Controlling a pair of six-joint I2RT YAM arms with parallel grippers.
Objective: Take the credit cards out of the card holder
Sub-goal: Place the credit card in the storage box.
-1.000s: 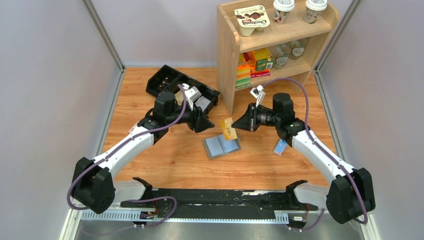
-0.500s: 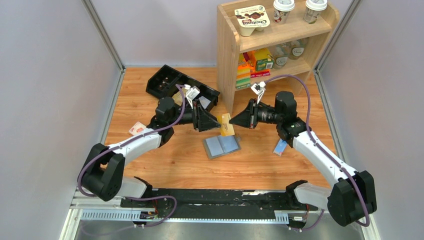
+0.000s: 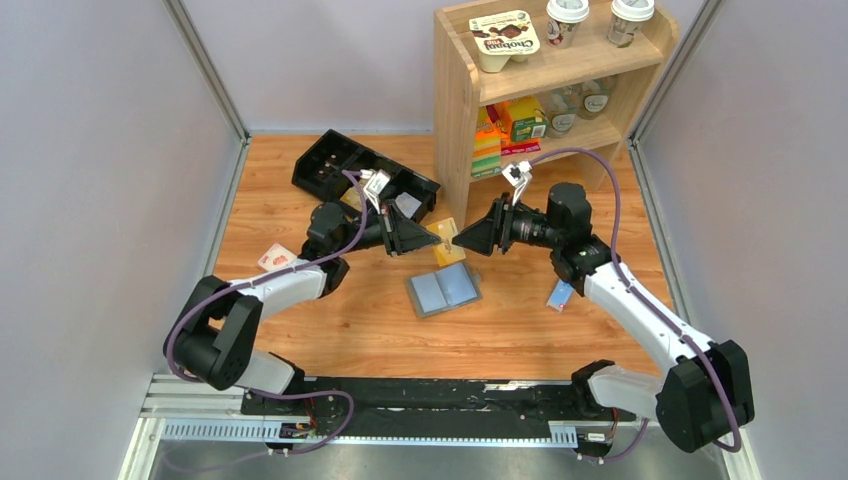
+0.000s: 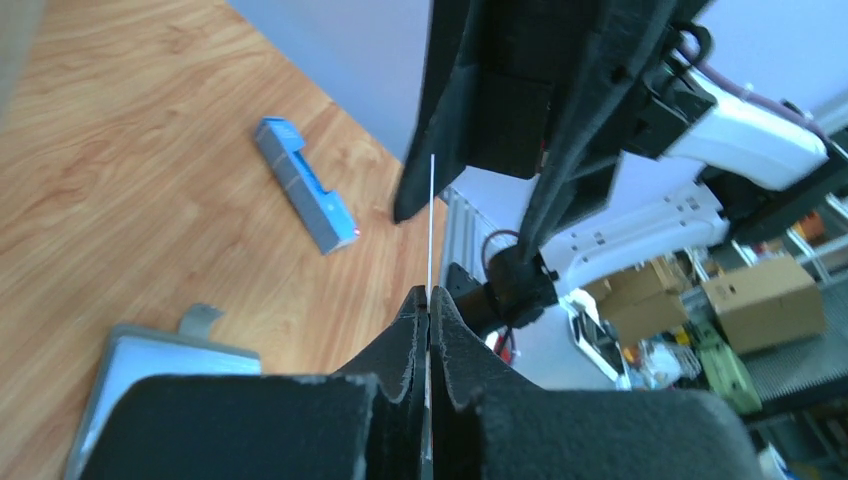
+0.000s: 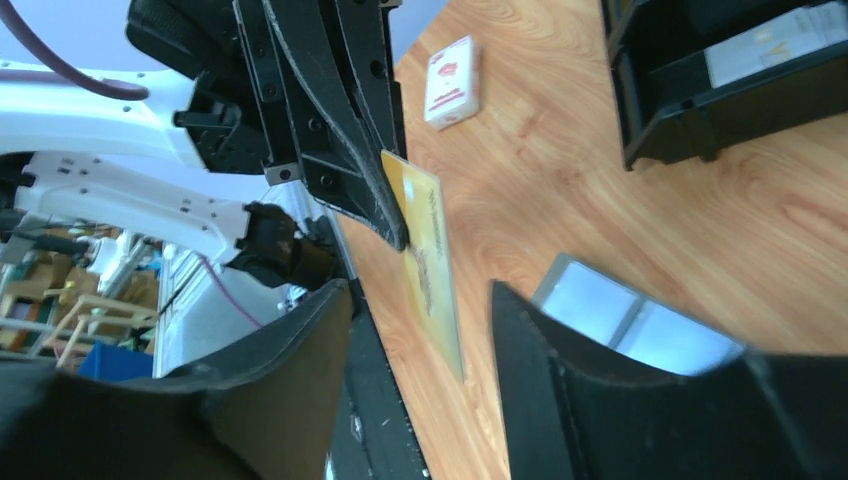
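Handover step: left pincer (image 4: 428, 298) pinches tan credit card (image 5: 432, 260) above open card holder (image 3: 444, 290), midway between side edges of worktop (image 3: 330, 320). Right pincer (image 5: 420, 292) is spread around the card. Next, probably: right clears, left sets card down.

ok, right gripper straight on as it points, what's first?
The tan credit card, pinched by the left gripper and apparently between the open fingers of the right gripper; the left gripper itself sits just behind.
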